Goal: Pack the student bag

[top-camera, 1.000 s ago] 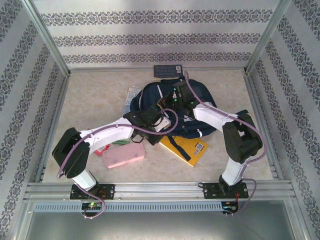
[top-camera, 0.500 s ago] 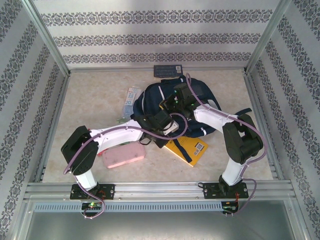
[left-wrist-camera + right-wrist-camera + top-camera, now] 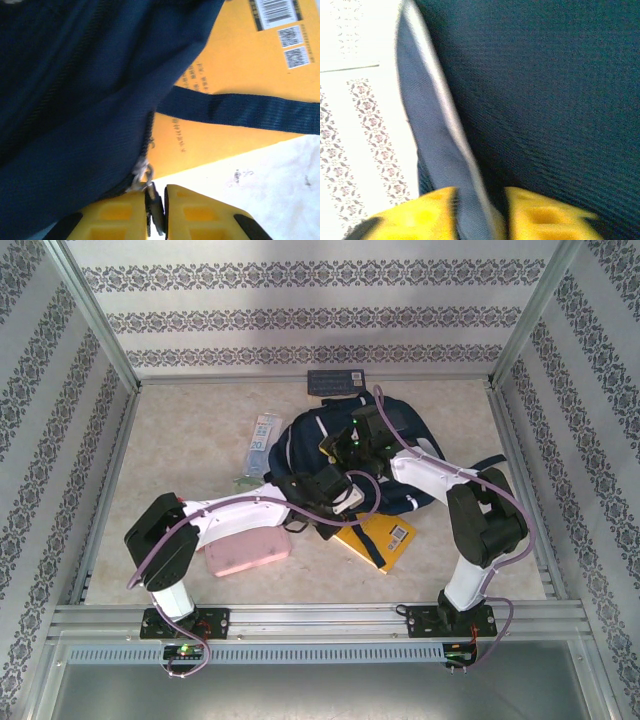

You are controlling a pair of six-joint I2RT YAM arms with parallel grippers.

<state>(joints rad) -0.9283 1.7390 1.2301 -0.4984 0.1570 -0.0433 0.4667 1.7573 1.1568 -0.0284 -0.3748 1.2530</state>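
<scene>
The left end effector (image 3: 156, 191) is part open around the zipper pull (image 3: 155, 217) of the student bag (image 3: 75, 100), which lies just ahead of it, partly over a yellow book (image 3: 240, 60). The right end effector (image 3: 479, 197) stands apart, astride the bag's rim (image 3: 437, 145). Opening the bag seems in hand. The next move calls for gripping the pull and drawing the zipper along with the rim steadied.

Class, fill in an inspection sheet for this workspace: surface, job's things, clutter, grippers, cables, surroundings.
Surface: pale marbled table, no spills seen.
Job's things: navy student bag mid-table, partly over a yellow book.
Clutter: pink case, blue-white packet, dark card.
Grippers: left gripper part open around the bag's zipper pull; right gripper straddles a bag edge, grip unclear.
Cables: purple cables along both arms, one crossing the bag.
Surroundings: patterned walls, metal frame.
</scene>
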